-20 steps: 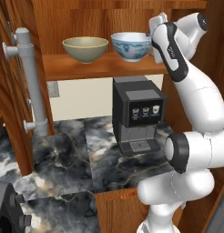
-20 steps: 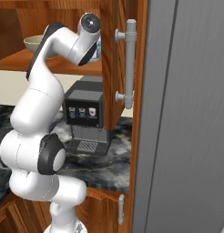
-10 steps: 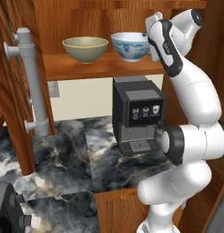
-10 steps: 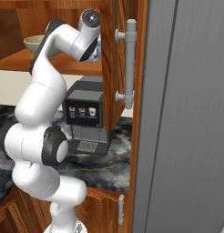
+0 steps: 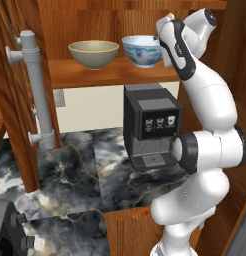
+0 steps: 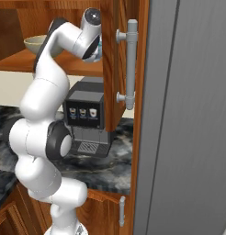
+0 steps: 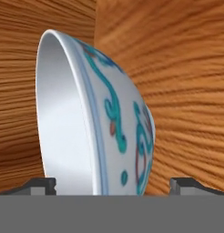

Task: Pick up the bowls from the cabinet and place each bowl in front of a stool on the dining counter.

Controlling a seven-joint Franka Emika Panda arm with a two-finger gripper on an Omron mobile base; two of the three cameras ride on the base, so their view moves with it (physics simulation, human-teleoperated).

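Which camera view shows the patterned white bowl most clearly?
The hand view: the patterned bowl is close up, its teal markings plain. The left base view shows all but its right edge on the shelf beside the beige bowl. In the right base view the arm hides it.

Lighting's pretty even and bright everywhere, typical flat render look with no hard glare, just a soft sheen on the white arm (image 5: 205, 105) and a faint shadow under the cabinet shelf (image 5: 110, 75) onto the pale wall. The marbled tabletop (image 5: 85, 170) stays dark but readable. Up close the patterned bowl (image 7: 109, 123) is sharp, wood grain looks a bit smeared, no edge distortion.
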